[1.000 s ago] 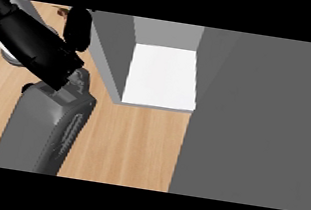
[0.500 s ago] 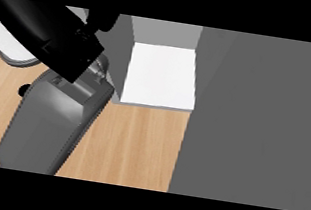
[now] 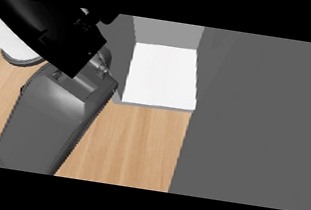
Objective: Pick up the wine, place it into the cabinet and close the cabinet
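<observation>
Left hand (image 3: 64, 38) at upper left beside open cabinet (image 3: 163, 75); finger state cannot be told. Wine bottle not identifiable, possibly hidden by hand. White shelf bare, nothing placed. Right hand out of view. Remaining, by judgement: placing, closing cabinet.

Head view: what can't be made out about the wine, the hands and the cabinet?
Wine: not identifiable; the black left hand on the grey forearm may cover it.
Right hand: outside the view.
Grey cabinet with white shelf: its upper part is cut by the top edge; the large grey panel hides its right side.
</observation>
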{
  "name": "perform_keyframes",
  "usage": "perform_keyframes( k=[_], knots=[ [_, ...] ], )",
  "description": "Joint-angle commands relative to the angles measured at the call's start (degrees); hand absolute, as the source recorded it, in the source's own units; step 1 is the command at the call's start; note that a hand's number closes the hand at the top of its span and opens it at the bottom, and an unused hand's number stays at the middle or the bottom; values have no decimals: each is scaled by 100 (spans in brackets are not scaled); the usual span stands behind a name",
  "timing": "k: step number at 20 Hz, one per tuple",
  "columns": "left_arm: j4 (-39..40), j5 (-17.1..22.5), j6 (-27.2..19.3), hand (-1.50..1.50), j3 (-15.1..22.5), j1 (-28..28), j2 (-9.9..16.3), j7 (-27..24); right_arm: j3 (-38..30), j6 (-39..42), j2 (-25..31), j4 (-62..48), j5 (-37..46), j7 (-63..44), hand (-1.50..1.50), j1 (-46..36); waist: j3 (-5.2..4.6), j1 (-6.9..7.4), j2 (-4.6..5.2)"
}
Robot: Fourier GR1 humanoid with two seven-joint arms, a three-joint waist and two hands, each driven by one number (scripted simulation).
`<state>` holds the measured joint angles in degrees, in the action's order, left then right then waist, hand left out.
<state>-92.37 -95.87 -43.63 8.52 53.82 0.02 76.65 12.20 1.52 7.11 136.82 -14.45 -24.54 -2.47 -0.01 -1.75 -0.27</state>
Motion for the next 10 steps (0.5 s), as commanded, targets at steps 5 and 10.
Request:
perform_keyframes(
  k=[5,10],
  knots=[
    [-237,180,285,-150,-129,-61,-2,883,-383,-30,203,372,5,-183,-150,56,5,25,1],
    [-180,355,-142,-150,-94,-661,-2,882,-669,23,306,292,-98,-92,-150,50,5,35,19]
  ],
)
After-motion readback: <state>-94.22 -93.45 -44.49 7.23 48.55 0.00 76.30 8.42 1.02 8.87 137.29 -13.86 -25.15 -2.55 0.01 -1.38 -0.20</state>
